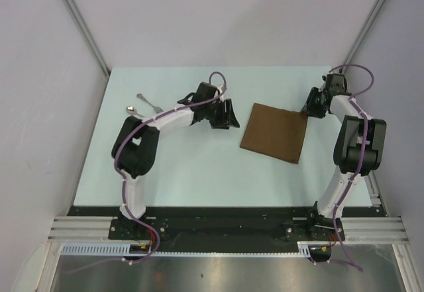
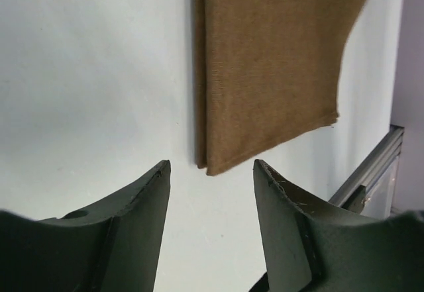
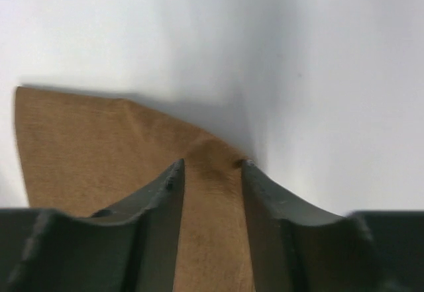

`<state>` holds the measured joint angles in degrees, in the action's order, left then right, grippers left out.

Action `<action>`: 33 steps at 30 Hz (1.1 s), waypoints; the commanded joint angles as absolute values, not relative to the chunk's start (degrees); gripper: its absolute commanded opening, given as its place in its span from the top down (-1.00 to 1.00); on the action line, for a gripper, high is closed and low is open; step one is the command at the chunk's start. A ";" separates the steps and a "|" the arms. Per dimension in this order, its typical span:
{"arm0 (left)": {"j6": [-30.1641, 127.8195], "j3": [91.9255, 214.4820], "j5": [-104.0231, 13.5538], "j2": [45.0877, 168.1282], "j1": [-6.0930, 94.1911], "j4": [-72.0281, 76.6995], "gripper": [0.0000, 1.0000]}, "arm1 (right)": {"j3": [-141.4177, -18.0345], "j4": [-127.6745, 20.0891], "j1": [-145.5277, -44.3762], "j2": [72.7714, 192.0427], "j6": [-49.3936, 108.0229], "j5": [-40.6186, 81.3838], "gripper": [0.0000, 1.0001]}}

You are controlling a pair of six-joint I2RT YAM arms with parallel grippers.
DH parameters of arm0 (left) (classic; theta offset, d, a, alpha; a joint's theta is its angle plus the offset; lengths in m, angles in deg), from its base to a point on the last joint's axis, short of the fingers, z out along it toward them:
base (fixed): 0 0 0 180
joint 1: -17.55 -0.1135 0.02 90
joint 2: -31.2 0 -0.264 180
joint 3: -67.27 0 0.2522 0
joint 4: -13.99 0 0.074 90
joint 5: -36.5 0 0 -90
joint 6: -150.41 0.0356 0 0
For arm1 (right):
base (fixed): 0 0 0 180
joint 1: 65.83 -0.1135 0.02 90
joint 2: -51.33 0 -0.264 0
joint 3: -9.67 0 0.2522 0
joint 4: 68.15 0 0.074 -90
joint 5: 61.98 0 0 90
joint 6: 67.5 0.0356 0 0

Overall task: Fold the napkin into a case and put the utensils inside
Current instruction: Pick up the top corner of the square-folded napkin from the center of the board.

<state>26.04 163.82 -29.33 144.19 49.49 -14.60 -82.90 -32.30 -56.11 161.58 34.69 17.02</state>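
Dark wedge-shaped fingers [image 2: 132, 206] fill the bottom of the left wrist view. The left pincer [image 2: 211, 166] is spread wide with nothing between its fingers, only the pale bench [image 2: 86, 73] below. Just above the gap, in the upper middle of that frame, lies the napkin [image 2: 271, 67], a plain brown cloth. Its nearest corner is close to the fingertips but not touching them. Its far corner, at the upper right, looks blurred and curled.

In the right wrist view the right pincer [image 3: 212, 166] also has its fingers apart, and they straddle one corner of the napkin. Brown cloth runs up between them from the bottom edge and bunches against the tip of the finger on the right of the frame. A soft shadow lies on the bench above the cloth's edge. The gap between the fingers is far wider than the thin cloth.

In the overhead view the napkin is a roughly square brown patch, right of centre and turned slightly askew. The left arm [image 1: 142, 146] curves up from the bottom left, and its pincer sits just left of the cloth, apart from it. The right arm [image 1: 358, 146] rises along the right edge and reaches the napkin's upper right corner. In the upper left of the bench a small silver fork [image 1: 150, 103] lies diagonally. The silver bowl of the spoon [image 1: 131, 109] is just beside it, next to the left arm. Both utensils are well apart from the napkin.
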 commanded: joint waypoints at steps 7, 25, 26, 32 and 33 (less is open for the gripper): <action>27.19 172.27 -24.06 156.00 52.88 -15.33 -0.17 | -67.75 -28.19 -51.24 143.01 45.17 10.55 0.00; 18.42 160.95 -23.79 155.58 55.86 -10.50 0.39 | -50.77 -31.28 -50.18 132.45 51.05 11.59 0.15; 17.35 159.71 -23.61 154.78 56.22 -7.79 0.43 | -48.67 -30.92 -50.18 131.14 51.85 12.28 0.14; 11.28 154.96 -23.79 152.58 59.91 -2.15 0.63 | -43.56 -28.73 -50.00 125.95 53.18 18.34 0.10; 10.15 154.08 -23.70 152.23 60.87 -1.01 0.65 | -43.29 -28.38 -49.66 124.99 52.48 19.49 0.11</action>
